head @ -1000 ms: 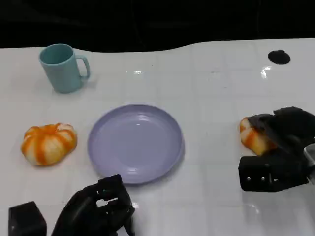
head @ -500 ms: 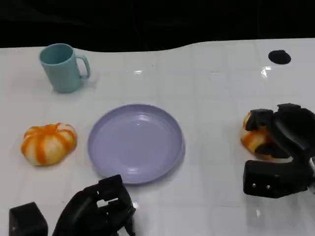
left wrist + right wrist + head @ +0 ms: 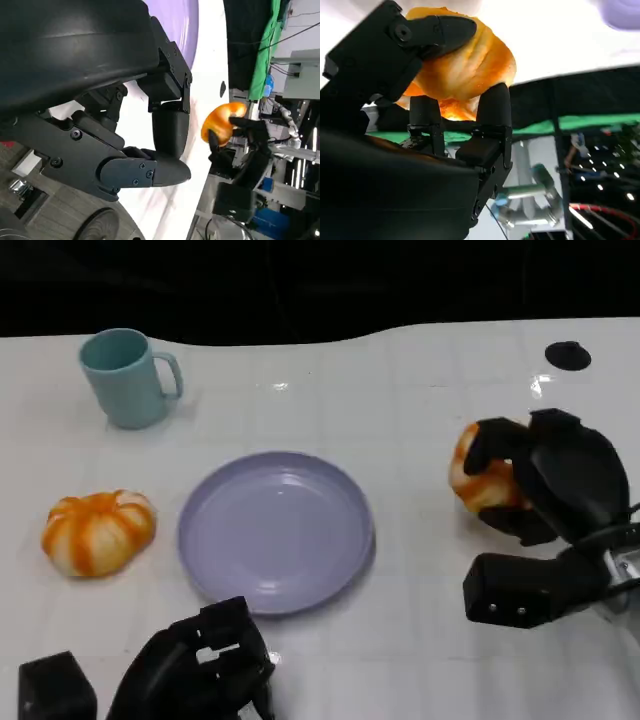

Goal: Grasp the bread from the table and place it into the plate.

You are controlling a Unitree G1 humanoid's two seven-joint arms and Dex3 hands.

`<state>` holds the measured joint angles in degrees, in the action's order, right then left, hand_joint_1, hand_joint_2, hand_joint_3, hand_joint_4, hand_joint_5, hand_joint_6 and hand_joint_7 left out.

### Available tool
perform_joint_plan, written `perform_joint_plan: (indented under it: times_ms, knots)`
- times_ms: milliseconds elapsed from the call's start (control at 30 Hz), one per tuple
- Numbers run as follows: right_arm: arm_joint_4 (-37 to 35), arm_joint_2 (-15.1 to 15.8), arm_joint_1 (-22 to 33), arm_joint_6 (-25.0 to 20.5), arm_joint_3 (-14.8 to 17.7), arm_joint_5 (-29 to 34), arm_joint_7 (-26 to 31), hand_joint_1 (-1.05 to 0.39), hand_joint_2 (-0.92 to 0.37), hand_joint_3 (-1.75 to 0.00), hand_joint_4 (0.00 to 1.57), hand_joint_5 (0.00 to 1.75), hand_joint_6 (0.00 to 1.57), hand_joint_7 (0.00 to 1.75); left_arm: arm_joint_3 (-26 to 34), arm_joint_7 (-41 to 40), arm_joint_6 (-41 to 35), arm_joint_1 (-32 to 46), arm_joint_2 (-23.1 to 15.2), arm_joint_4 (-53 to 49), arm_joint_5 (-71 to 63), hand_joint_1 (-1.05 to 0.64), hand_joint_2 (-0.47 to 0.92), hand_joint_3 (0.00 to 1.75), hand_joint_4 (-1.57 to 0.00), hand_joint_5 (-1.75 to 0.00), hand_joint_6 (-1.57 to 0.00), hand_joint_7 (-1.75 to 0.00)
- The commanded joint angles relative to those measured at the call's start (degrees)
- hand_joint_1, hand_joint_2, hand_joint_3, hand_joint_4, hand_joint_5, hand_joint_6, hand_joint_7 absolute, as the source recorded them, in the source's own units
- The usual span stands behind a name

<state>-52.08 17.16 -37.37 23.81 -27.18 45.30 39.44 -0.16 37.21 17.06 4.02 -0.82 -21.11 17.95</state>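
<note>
My right hand [image 3: 545, 480] grips an orange-glazed bread [image 3: 478, 480] and holds it above the table, right of the lavender plate [image 3: 277, 530]. Its fingers [image 3: 432, 32] wrap the bread [image 3: 460, 65] in the right wrist view. The left wrist view shows the held bread [image 3: 220, 122] in the distance and an edge of the plate [image 3: 187, 20]. A second orange-and-white striped bread [image 3: 98, 530] lies on the table left of the plate. My left hand [image 3: 200, 665] rests low at the near edge, fingers [image 3: 167, 132] curled, holding nothing.
A teal mug [image 3: 128, 377] stands at the back left. A small black disc [image 3: 567, 356] lies at the back right. The white table [image 3: 420, 410] ends in darkness at the far edge.
My right hand has closed around the bread, lifted it off the table and carried it left toward the plate. The left hand has stayed put.
</note>
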Motion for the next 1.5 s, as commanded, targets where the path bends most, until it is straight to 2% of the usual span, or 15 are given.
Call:
perform_joint_plan:
  times_ms: [33, 200, 267, 400, 467, 600, 800, 1067, 1133, 1167, 1267, 1333, 1367, 1433, 1500]
  knots:
    - [3.9, -1.9, -0.3, 4.2, 0.9, -3.1, -2.1, -0.12, -0.28, -1.36, 0.99, 1.75, 0.86, 1.49, 0.1, 0.0, -0.3, 0.9, -0.8, 1.0, -0.1, -0.59, 0.74, 0.52, -0.78, -1.75, -0.74, -1.44]
    - [5.4, -4.6, -0.6, 8.1, 0.9, -5.9, -6.7, -0.11, -0.25, -1.40, 0.99, 1.75, 0.82, 1.56, 0.2, 0.2, 0.8, 0.7, -0.9, 0.5, -0.4, -0.59, 0.74, 0.53, -0.78, -1.75, -0.74, -1.44]
    - [5.9, -6.6, -1.1, 8.8, 0.5, -6.5, -8.5, -0.12, -0.25, -1.37, 0.98, 1.75, 0.87, 1.45, 0.2, 0.1, 0.9, 0.7, -0.9, 0.3, -0.5, -0.61, 0.75, 0.53, -0.78, -1.75, -0.75, -1.44]
    - [5.5, -10.0, -2.0, 9.5, 0.1, -7.4, -11.5, -0.11, -0.28, -1.32, 0.98, 1.75, 0.77, 1.69, 0.2, 0.2, 0.5, 0.7, -0.9, 0.6, -0.3, -0.62, 0.74, 0.52, -0.78, -1.75, -0.75, -1.44]
    - [4.9, -11.4, -2.5, 9.8, 0.1, -7.9, -13.0, -0.11, -0.29, -1.33, 0.98, 1.75, 0.75, 1.73, 0.2, 0.4, 0.8, 0.7, -1.0, 0.4, -0.3, -0.61, 0.75, 0.52, -0.78, -1.75, -0.75, -1.44]
    - [2.1, -15.0, -3.6, 10.7, 0.2, -8.2, -12.5, -0.13, -0.30, -1.36, 1.00, 1.75, 0.76, 1.75, 0.2, 0.8, 0.8, 0.6, -0.9, 0.1, 0.1, -0.62, 0.75, 0.51, -0.78, -1.75, -0.75, -1.43]
    - [-0.7, -18.4, -4.6, 9.7, 0.1, -8.3, -13.3, -0.14, -0.33, -1.38, 1.00, 1.75, 0.76, 1.75, -0.1, 0.5, 0.8, 0.8, -0.9, 0.6, -0.3, -0.62, 0.75, 0.51, -0.79, -1.75, -0.75, -1.44]
    - [-4.1, -20.5, -5.5, 9.3, 0.4, -8.7, -13.8, -0.11, -0.31, -1.36, 0.96, 1.75, 0.73, 1.72, -0.3, 0.4, 0.5, 1.0, -0.9, 1.0, -0.2, -0.60, 0.75, 0.51, -0.78, -1.75, -0.74, -1.44]
    - [-4.5, -20.9, -5.5, 9.1, 0.7, -9.3, -14.5, -0.09, -0.30, -1.38, 0.95, 1.75, 0.76, 1.62, -0.4, 0.3, 0.4, 1.0, -0.9, 1.1, -0.2, -0.59, 0.76, 0.51, -0.77, -1.75, -0.74, -1.44]
    - [-4.8, -20.9, -5.6, 9.0, 0.7, -9.5, -14.8, -0.09, -0.31, -1.36, 0.91, 1.75, 0.78, 1.47, -0.4, 0.2, 0.3, 1.1, -0.9, 1.2, -0.3, -0.59, 0.75, 0.52, -0.77, -1.75, -0.74, -1.44]
    - [-5.3, -20.7, -5.9, 8.7, 0.3, -9.8, -16.0, -0.16, -0.49, -0.91, 0.75, 1.49, 0.82, 0.84, -0.5, 0.2, 0.5, 1.0, -0.8, 1.1, -0.3, -0.59, 0.76, 0.52, -0.77, -1.75, -0.74, -1.44]
    - [-5.3, -20.3, -6.0, 8.6, 0.1, -9.8, -17.6, -0.19, -0.56, -0.73, 0.67, 1.37, 0.79, 0.59, -0.5, 0.2, 0.3, 1.0, -0.9, 1.1, -0.3, -0.59, 0.75, 0.52, -0.78, -1.75, -0.74, -1.44]
    - [-5.1, -20.1, -6.0, 8.3, 0.0, -9.9, -19.0, -0.22, -0.60, -0.66, 0.59, 1.18, 0.74, 0.47, -0.5, 0.2, 0.3, 1.0, -0.9, 1.2, -0.3, -0.59, 0.75, 0.52, -0.78, -1.75, -0.74, -1.44]
    - [-4.6, -19.7, -6.1, 7.8, -0.3, -9.7, -21.2, -0.30, -0.74, -0.43, 0.48, 0.70, 0.66, 0.17, -0.5, 0.3, 0.4, 1.0, -0.9, 1.1, -0.3, -0.59, 0.75, 0.52, -0.78, -1.75, -0.74, -1.44]
    - [-4.2, -19.5, -6.0, 7.5, -0.3, -9.7, -22.1, -0.33, -0.81, -0.28, 0.46, 0.53, 0.63, 0.08, -0.5, 0.4, 0.4, 1.0, -0.9, 1.1, -0.3, -0.59, 0.75, 0.52, -0.77, -1.75, -0.74, -1.44]
